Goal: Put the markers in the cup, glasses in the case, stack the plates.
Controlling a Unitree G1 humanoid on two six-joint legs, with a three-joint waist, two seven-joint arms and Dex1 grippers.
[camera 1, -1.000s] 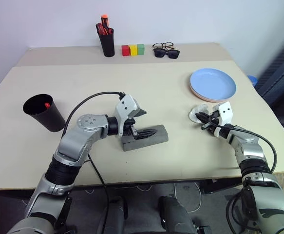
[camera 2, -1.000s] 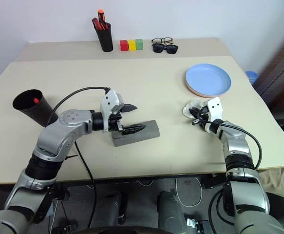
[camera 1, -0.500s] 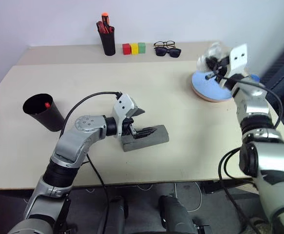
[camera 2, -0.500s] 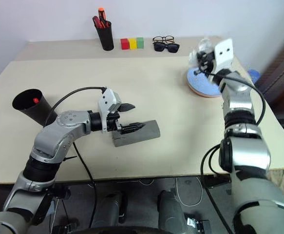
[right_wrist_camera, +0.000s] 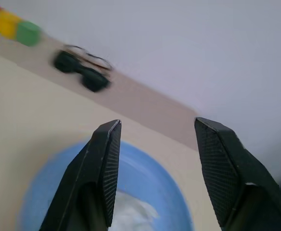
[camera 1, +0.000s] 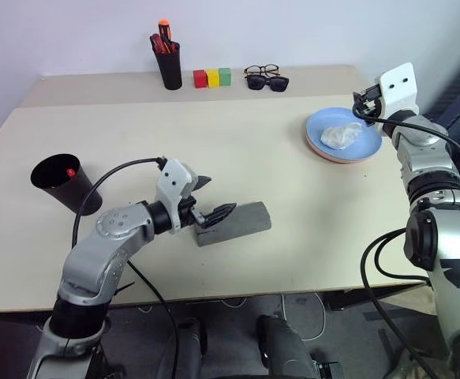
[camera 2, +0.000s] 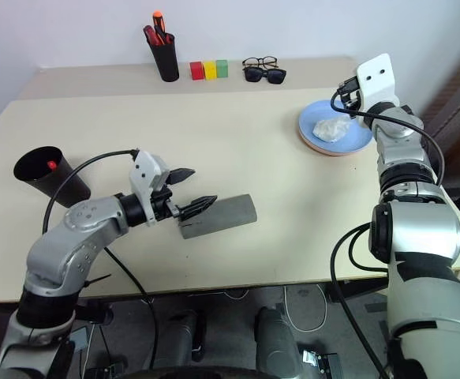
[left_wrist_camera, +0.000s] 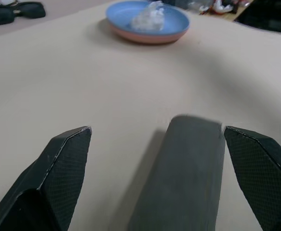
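Note:
The grey case [camera 1: 236,222] lies shut near the table's front middle. My left gripper [camera 1: 220,194] is open just to its left, fingertips at the case's end and holding nothing. The black cup [camera 1: 64,181] leans at the left with a red marker [camera 1: 70,171] inside. At the right, the light blue plate [camera 1: 364,142] rests on the pink plate [camera 1: 336,158]. A crumpled clear lump [camera 1: 342,136] lies on the blue one. My right gripper [right_wrist_camera: 157,122] hovers open above the plates' far edge. The glasses are at the back edge.
Along the back edge stand a tall black pen holder [camera 1: 166,67] with red and orange pens, three coloured blocks [camera 1: 212,77], and dark sunglasses [camera 1: 269,82] with a clear-lensed dark-rimmed pair [camera 1: 259,71] behind them. The table edge runs close past the plates on the right.
My right gripper, which lifted the crumpled lump from the table to above the plates, has opened and the lump now lies on the blue plate. My left gripper drew back a little from the case.

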